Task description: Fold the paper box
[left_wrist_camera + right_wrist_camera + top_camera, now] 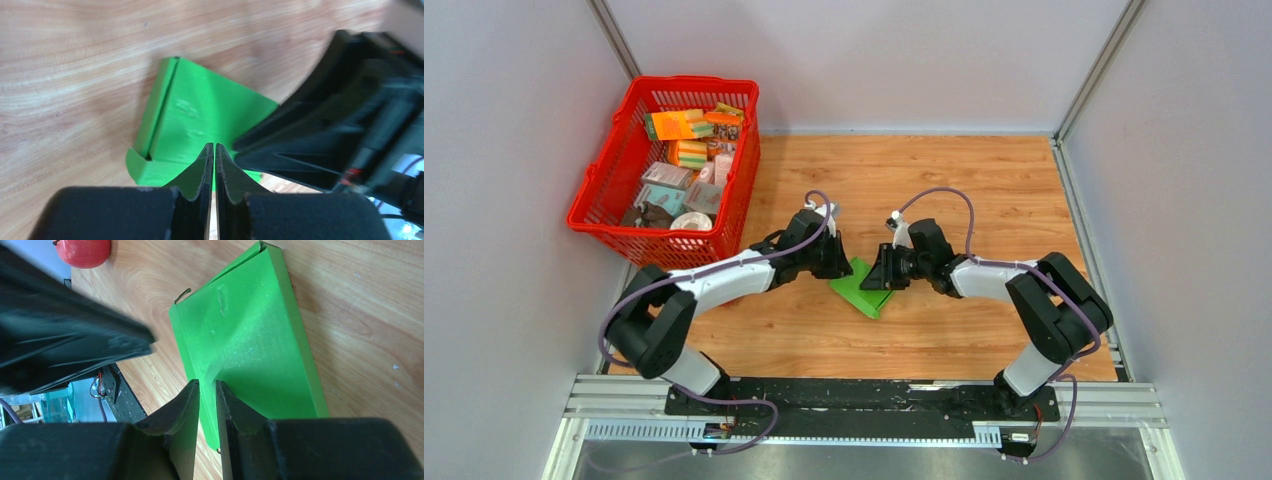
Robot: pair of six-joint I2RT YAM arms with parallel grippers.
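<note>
- Lying flat on the light wooden tabletop [984, 200], the bright green paper box [862, 292] of thin card sits at the centre of the top view, directly between the two arms.
- The left hand [842, 262] reaches the paper box from the left of that frame, at the card's upper-left edge.
- The right hand [882, 275] meets it from the right, at the card's upper-right edge; the two hands are just beside each other over the green card.
- In the left wrist view the paper box [200, 115] fills the middle of the frame, one long side flap folded up at its left.
- The left hand [214, 147] has its fingers drawn together to a hairline slit, tips at the card's lower edge.
- In the right wrist view the paper box [250, 355] runs from upper right to lower centre.
- The right hand [206, 385] shows a narrow gap at the card's lower-left edge; I cannot tell if card is pinched there.
- A red plastic mesh basket [594, 205] of small packages stands at upper left, well apart from the hands.
</note>
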